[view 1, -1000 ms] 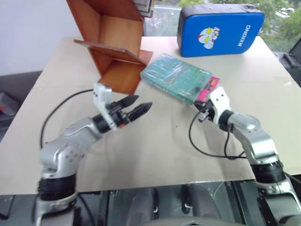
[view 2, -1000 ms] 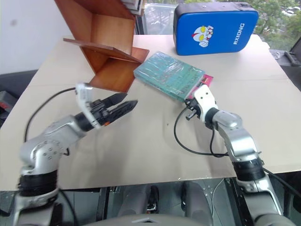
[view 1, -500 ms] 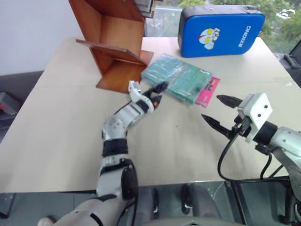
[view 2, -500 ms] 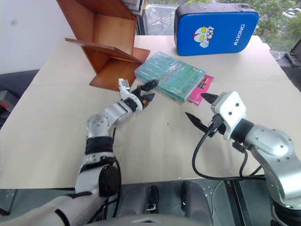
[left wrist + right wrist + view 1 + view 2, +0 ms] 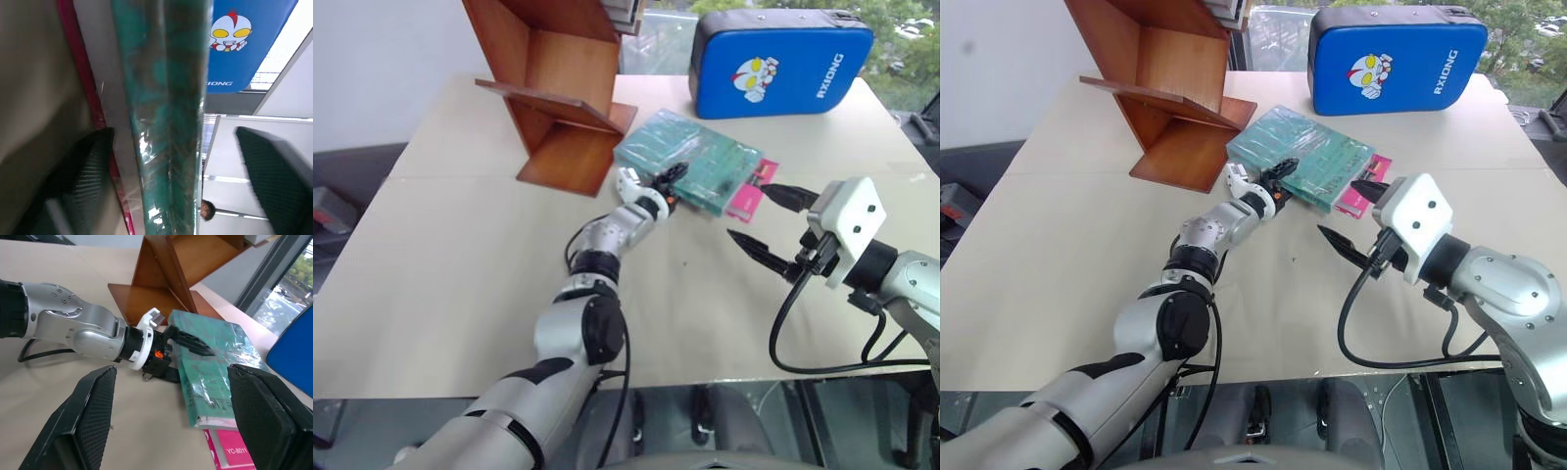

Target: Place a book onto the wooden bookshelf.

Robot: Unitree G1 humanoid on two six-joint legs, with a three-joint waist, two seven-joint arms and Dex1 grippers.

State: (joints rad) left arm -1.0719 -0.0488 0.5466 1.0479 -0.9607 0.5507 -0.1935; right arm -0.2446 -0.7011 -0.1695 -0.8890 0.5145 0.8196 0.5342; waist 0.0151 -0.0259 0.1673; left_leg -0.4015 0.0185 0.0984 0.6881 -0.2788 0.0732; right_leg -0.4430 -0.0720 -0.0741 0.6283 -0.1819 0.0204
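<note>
The wooden bookshelf [image 5: 558, 88] is parked at the far left corner of the table [image 5: 440, 255], so it's used as the landmark here. Just to the right of its flat bottom board, the book [image 5: 690, 162] with the teal cover is lying flat, its nearest corner almost at the board's edge. A smaller pink book [image 5: 747, 196] is tucked under the teal one on the side away from the shelf, only its end poking out.

The left gripper [image 5: 668, 184] is stretched out to the book's near edge, just right of the shelf's base. Its fingers [image 5: 193, 342] are set around that edge, one above the cover and one below, with gaps seen on both sides in the left wrist view, so nothing is pinched yet.

Further right of the shelf, right by the far end of the books, the right gripper [image 5: 766, 217] is held above the table with its fingers spread wide and nothing between them.

A blue padded case [image 5: 781, 59] is stood up at the far edge, right of the shelf.
</note>
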